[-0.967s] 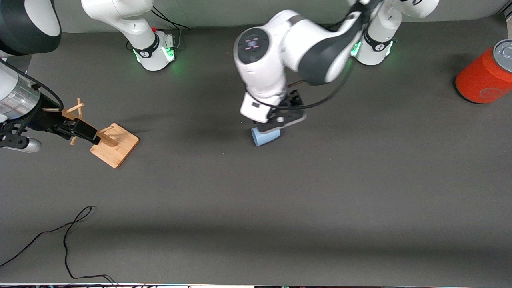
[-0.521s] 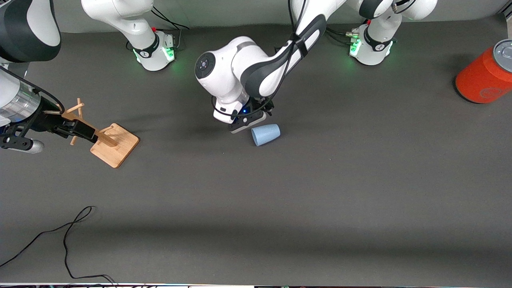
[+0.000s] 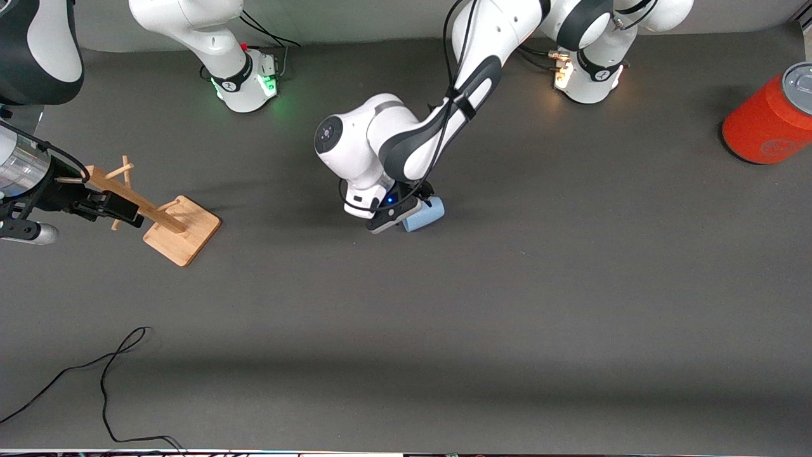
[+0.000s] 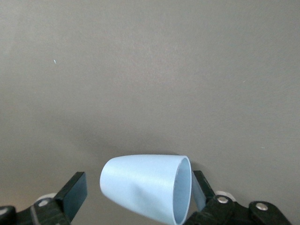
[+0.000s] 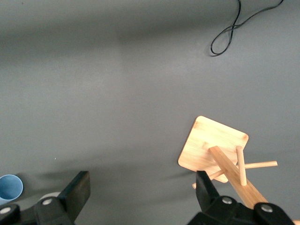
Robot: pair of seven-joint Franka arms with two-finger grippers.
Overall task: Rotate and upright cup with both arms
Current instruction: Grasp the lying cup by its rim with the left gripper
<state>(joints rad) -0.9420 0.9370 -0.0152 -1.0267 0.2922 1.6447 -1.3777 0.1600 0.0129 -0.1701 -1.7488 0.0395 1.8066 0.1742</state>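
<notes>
The light-blue cup (image 3: 428, 214) lies on its side in the middle of the table, its mouth toward the right arm's end. My left gripper (image 3: 406, 214) is still above the cup, open, coming down to it. In the left wrist view the cup (image 4: 140, 185) lies between the fingers of the left gripper (image 4: 138, 194). One finger is close by the rim and the other stands apart from the base. My right gripper (image 3: 120, 209) is open and empty over the wooden rack, and waits. The right wrist view shows that gripper (image 5: 140, 192) and the cup (image 5: 9, 187) farther off.
A wooden peg rack (image 3: 183, 230) on a square base stands toward the right arm's end and also shows in the right wrist view (image 5: 213, 147). A large orange-red can (image 3: 767, 120) stands at the left arm's end. A black cable (image 3: 108, 374) lies near the front edge.
My left arm swung over the cup, went beside it toward the right arm's end, then came down partway, its open fingers still above the cup. My right gripper drew back slightly from the rack.
</notes>
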